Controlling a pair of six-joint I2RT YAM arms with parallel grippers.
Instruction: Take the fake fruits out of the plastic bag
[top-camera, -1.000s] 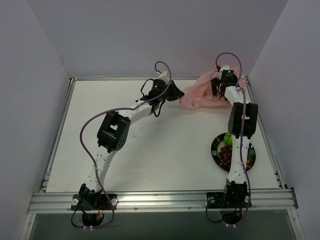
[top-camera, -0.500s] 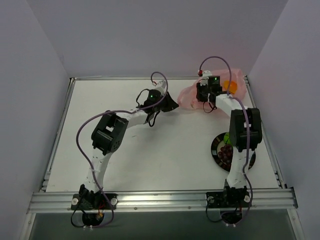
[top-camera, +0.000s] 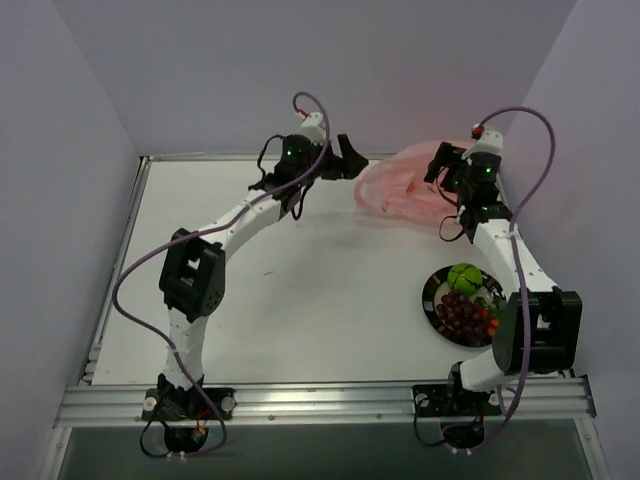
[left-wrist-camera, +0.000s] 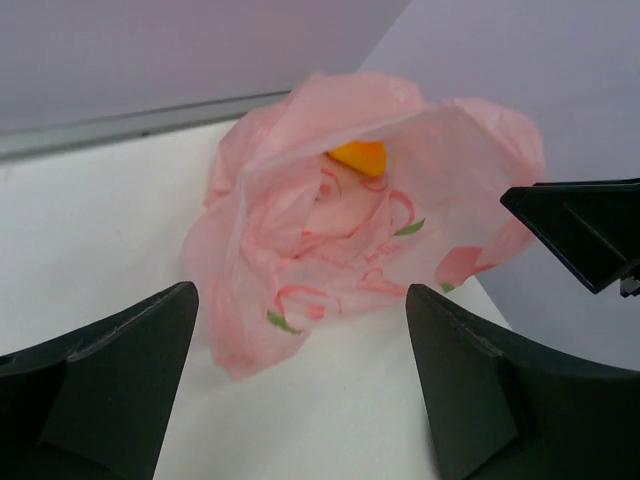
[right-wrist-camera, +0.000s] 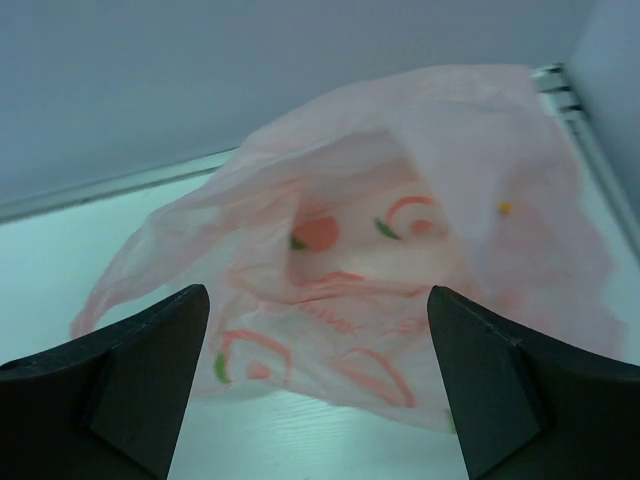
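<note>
Plastic bag (top-camera: 400, 190): thin, crinkled, translucent pink, lying slumped at the table's (top-camera: 300, 290) far right corner.
Orange fruit (left-wrist-camera: 358, 157): smooth, peeking out inside the bag.
Green fruit (top-camera: 463, 277), grape bunch (top-camera: 465, 313): sitting on the black-rimmed plate (top-camera: 426, 300).
Left pincer (left-wrist-camera: 300, 292), right pincer (right-wrist-camera: 318, 291): both gaping wide, holding nothing, flanking the bag.

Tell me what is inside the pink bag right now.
Inside the pink bag, an orange fruit peeks out at the opening. Only part of it shows; crinkled plastic folds cover the rest, and whether anything else lies deeper in cannot be seen.
</note>
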